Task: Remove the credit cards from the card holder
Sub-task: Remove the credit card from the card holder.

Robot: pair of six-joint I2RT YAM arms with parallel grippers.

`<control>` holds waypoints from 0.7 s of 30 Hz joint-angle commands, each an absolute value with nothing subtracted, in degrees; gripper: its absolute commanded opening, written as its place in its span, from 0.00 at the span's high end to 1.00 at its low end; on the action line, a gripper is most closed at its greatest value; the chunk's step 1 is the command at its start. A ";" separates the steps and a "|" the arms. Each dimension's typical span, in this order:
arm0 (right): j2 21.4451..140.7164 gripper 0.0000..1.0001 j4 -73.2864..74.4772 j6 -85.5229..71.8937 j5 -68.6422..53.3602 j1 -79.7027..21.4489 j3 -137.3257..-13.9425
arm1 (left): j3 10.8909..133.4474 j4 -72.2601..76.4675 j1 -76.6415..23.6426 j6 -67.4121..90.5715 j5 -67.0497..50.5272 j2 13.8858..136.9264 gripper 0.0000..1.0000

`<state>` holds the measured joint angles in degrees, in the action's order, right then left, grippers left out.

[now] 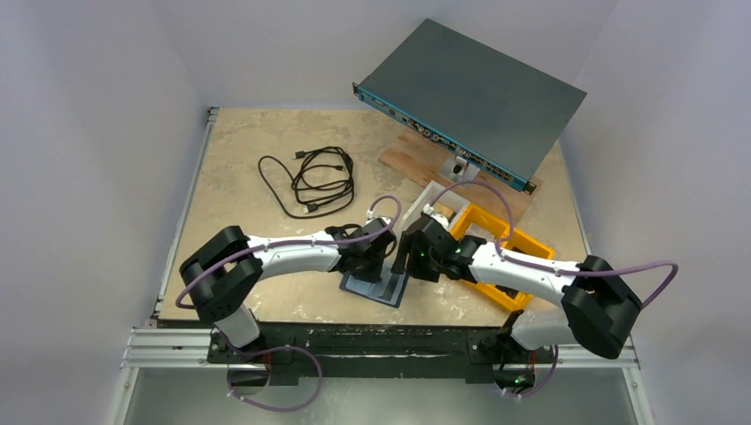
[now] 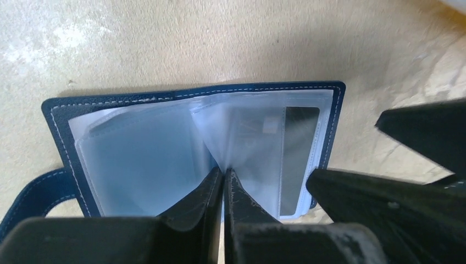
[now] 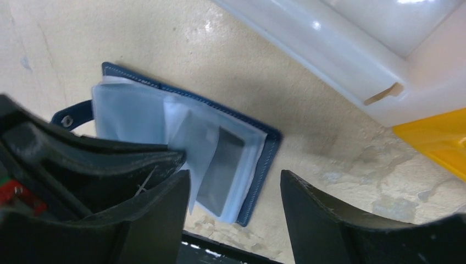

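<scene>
The navy card holder (image 1: 379,289) lies open on the table near the front edge, its clear plastic sleeves fanned up. In the left wrist view the card holder (image 2: 165,99) shows a dark grey card (image 2: 299,157) inside a right-hand sleeve, and its snap tab (image 2: 30,195) at the left. My left gripper (image 2: 224,175) is shut on a clear sleeve page at the spine. My right gripper (image 3: 235,175) is open, just above the holder's right half (image 3: 262,159), with the grey card (image 3: 222,168) in front of its left finger.
A white bin (image 1: 434,202) and a yellow bin (image 1: 500,252) stand just right of the holder; they also show in the right wrist view (image 3: 357,52). A black cable (image 1: 314,181), a wooden block (image 1: 425,155) and a grey network switch (image 1: 469,97) lie further back.
</scene>
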<state>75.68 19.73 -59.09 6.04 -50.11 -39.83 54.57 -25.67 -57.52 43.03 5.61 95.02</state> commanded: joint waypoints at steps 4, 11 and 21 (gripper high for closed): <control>77.16 0.57 15.31 -56.03 1.77 -49.83 -42.96 | 45.77 -14.18 -49.61 49.75 -8.07 93.11 1.00; 80.84 0.63 11.04 -56.37 -1.68 -50.06 -44.18 | 41.84 -9.43 -47.25 52.99 -13.41 91.94 1.00; 85.27 0.69 8.20 -58.40 -3.69 -50.63 -43.16 | 39.55 -7.21 -46.52 54.81 -14.86 90.83 1.00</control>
<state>84.40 10.98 -57.45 -2.28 -50.26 -42.15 41.36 -6.68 -46.70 53.95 -14.98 91.53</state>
